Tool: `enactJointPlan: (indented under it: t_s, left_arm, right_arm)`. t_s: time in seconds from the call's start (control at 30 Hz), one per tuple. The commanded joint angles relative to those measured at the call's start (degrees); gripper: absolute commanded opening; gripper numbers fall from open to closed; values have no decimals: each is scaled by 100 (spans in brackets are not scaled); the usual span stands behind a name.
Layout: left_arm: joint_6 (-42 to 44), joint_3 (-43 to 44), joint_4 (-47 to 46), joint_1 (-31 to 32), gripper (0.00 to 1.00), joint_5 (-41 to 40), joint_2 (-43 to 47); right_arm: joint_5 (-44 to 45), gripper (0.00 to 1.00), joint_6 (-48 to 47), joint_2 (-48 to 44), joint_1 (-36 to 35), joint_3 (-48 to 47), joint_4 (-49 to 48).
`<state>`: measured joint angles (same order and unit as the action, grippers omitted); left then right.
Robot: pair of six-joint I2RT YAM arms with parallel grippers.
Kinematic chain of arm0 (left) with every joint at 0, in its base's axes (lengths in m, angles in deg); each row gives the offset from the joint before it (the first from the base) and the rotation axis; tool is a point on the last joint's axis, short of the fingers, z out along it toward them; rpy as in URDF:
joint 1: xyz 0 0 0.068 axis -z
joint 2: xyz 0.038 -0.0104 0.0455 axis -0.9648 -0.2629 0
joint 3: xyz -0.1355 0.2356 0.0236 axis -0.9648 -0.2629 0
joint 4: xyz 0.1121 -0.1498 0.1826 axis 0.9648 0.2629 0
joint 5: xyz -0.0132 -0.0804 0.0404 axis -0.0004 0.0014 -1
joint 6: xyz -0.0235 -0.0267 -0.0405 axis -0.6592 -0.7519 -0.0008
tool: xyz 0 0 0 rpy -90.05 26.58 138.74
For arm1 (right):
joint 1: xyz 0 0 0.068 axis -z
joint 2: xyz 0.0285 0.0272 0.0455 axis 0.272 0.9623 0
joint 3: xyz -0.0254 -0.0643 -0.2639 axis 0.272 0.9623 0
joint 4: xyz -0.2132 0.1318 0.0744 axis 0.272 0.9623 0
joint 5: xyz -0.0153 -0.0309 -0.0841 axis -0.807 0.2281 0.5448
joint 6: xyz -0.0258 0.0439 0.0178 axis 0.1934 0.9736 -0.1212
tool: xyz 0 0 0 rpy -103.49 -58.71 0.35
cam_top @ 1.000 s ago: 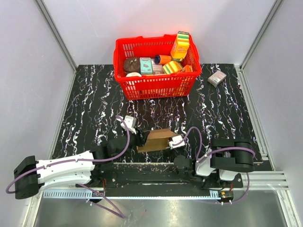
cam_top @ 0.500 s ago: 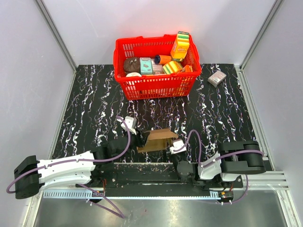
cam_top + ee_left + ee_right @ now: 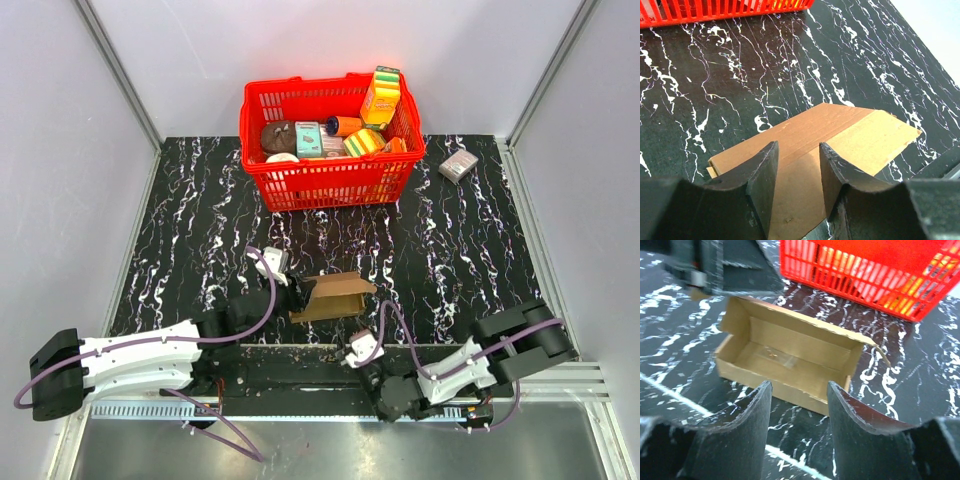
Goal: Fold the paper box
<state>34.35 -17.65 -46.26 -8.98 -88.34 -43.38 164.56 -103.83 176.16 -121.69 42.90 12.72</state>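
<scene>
L gripper [image 3: 797, 150]: jaws partly spread, not pinching. Brown cardboard panel runs under the gap and out past both fingers [image 3: 760, 172]. Tips sit on or just over it; can't tell if they touch. In the top view it's at 9 o'clock of the paper box [image 3: 333, 297], right at the box's L end.

R gripper [image 3: 799, 386]: jaws spread wide, nothing btwn them, touching nothing. Sits at 5 o'clock of the box, apart from it, over the near rail and off the black marble table [image 3: 200, 230].

Paper box: on the table near the 6 o'clock edge, approx centre. Per R wrist view it lies open side up, walls standing, inside bare, one flap raised at the L end and the far long flap leaning over the box toward 6.

Red basket [image 3: 330, 185]: at 12 o'clock of the table, well apart from the box. Holds a yellow-green carton [image 3: 381, 95] upright in the 1-2 o'clock corner, a teal pack [image 3: 308, 138], a brown round item [image 3: 277, 135] on the 9 o'clock side, and a yellow striped pack [image 3: 362, 142]; other bits too small to tell.

Small grey-pink box [image 3: 458, 165]: on the table at 3 o'clock of the basket, just beside it.
</scene>
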Motion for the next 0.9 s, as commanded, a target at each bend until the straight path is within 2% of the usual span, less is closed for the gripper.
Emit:
enactJointPlan:
  t_s: [0.0,0.27,0.5,0.67,0.87]
  left_arm:
    - [-54,-23,-261,-21,43,127,-44]
    - [-98,-102,-243,-21,43,180,-88]
    - [-264,-261,-278,-13,42,276,-202]
    - [-361,-331,-305,-21,41,347,-299]
    - [-493,-428,-314,-21,40,452,-387]
  right_arm:
    - [1469,54,-701,-556,-483,-392,-1315]
    - [1214,56,-2090,-1883,-624,-1052,-1298]
    - [1451,56,-2907,-2955,-283,-1228,-1289]
    - [1469,56,-3180,-3097,-97,-1228,-1298]
    - [1486,55,-3224,-2825,-9,-1332,-1315]
